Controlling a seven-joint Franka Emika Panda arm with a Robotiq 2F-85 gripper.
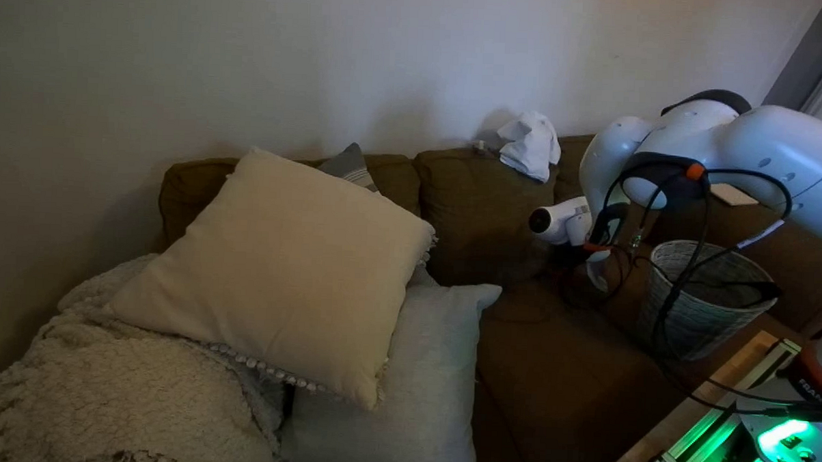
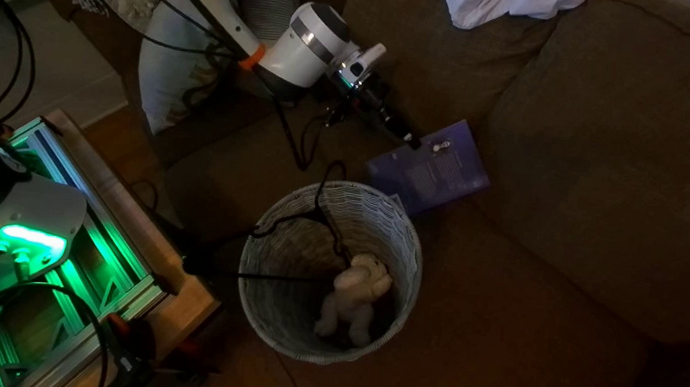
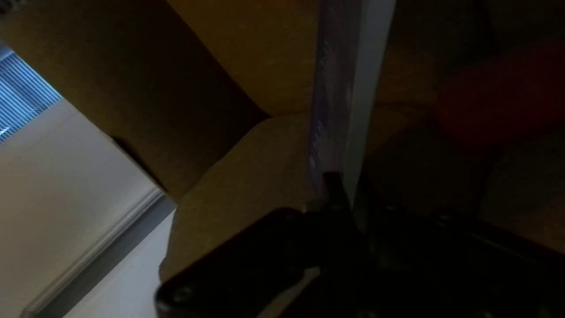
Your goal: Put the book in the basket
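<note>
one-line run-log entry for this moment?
gripper: closed on book; book: outside basket; basket: plush toy inside; placement: not yet done

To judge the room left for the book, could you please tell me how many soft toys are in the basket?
1: a pale soft toy inside the basket, seen in an exterior view; others could be hidden in the shadow there.

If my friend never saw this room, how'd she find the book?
Find the big brown couch, then the round woven basket. Just past the basket's rim in an exterior view, the gripper holds the book: flat and purple, unlike the brown couch and pale basket.
</note>
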